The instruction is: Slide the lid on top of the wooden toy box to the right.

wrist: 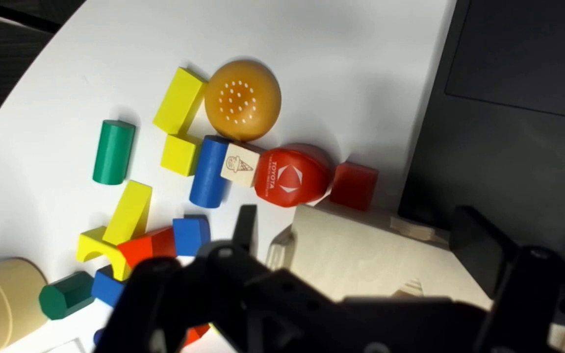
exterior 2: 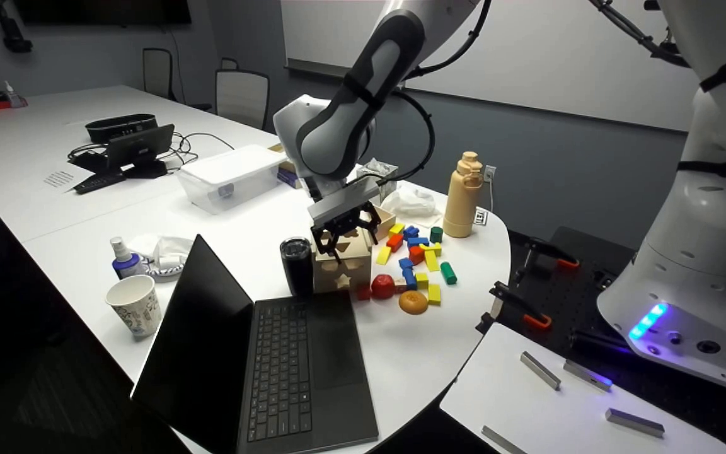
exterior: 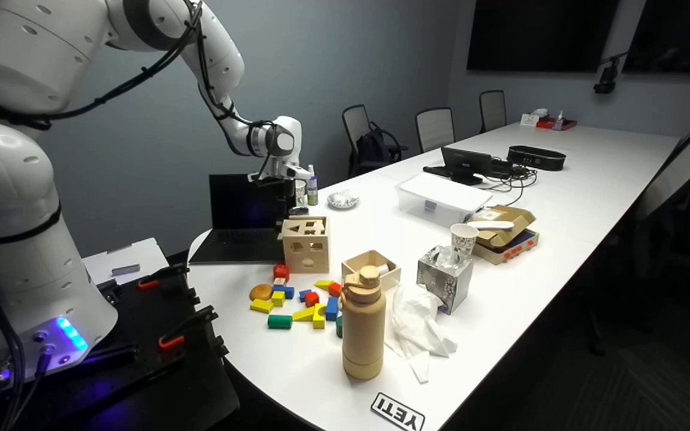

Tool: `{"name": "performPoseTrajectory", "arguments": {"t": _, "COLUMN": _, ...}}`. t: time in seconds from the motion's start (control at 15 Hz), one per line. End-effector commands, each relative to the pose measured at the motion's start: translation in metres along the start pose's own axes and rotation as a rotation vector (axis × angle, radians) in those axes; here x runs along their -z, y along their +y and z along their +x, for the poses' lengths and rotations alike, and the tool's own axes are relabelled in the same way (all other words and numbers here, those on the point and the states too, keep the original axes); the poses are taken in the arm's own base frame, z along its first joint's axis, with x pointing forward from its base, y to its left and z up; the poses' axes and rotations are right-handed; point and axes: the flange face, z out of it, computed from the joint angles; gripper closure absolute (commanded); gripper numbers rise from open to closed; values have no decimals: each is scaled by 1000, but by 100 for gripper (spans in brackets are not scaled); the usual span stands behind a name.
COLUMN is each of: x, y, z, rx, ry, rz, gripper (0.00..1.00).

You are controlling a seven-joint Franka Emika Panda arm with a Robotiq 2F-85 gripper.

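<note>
Gaping wide, pincer [wrist: 356,214] nr toy box [exterior: 306,254] w/ blk tumbler [exterior 2: 297,268], laptop [exterior 2: 303,375] alongside.

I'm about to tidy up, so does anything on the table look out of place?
Yes: colourful blocks lie scattered beside the wooden toy box rather than inside, and crumpled white tissue sprawls next to the silver tissue box, as if discarded.

The white table [exterior: 560,197] carries the wooden toy box [exterior: 307,253], 1 laptop [exterior 2: 278,362] and colourful blocks [exterior: 311,300].
</note>
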Motion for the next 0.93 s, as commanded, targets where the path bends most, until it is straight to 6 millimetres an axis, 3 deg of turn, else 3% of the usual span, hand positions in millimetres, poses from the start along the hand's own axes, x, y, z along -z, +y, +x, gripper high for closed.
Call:
{"name": "performPoseTrajectory", "arguments": {"t": 0.0, "x": -3, "y": 1, "z": 14, "rx": 25, "ry": -23, "rz": 4, "gripper": 0}}
{"name": "performPoseTrajectory", "arguments": {"t": 0.4, "x": -1, "y": 4, "z": 31, "rx": 35, "ry": 2, "rz": -9, "gripper": 0}}
{"name": "performPoseTrajectory", "arguments": {"t": 0.67, "x": 22, "y": -11, "z": 30, "rx": 157, "ry": 34, "rz": 147, "gripper": 0}}
{"name": "performPoseTrajectory", "arguments": {"t": 0.87, "x": 55, "y": -15, "z": 23, "rx": 241, "ry": 102, "rz": 206, "gripper": 0}}
